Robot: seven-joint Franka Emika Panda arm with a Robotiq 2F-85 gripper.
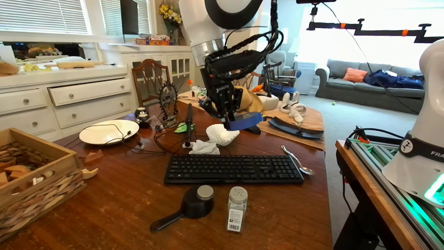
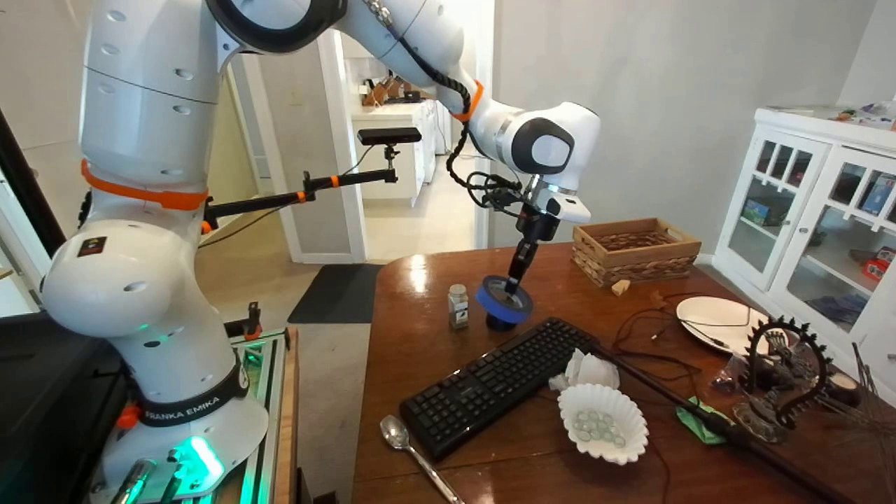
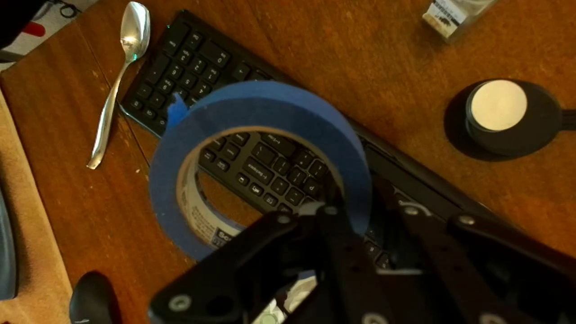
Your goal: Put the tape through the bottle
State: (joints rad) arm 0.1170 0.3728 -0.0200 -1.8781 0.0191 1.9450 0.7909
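1. One hand (image 2: 512, 287) pinches the blue tape (image 3: 261, 108) by its ring, one finger in the hole and one outside.
2. The tape is held tilted above the table (image 1: 131, 198), apart from the bottle (image 1: 237, 210); in the wrist view, keys of the black keyboard (image 1: 232, 170) show through its hole.
3. The bottle stands upright on the table, clear-sided, with a grey holed top and a pale label.
4. Just beside it sits a black scoop (image 1: 196, 208), handle pointing away; a round pale lid (image 1: 205, 192) shows at its cup, whether inside or against it I cannot tell.
5. Just beside the keyboard's number end lies a spoon (image 3: 134, 40).
6. Across the keyboard are crumpled white paper (image 1: 205, 148) and a white bowl (image 1: 222, 136) holding clear stones (image 2: 598, 428).
7. Well apart lie a white plate (image 1: 99, 137) and a wooden basket (image 2: 647, 269).
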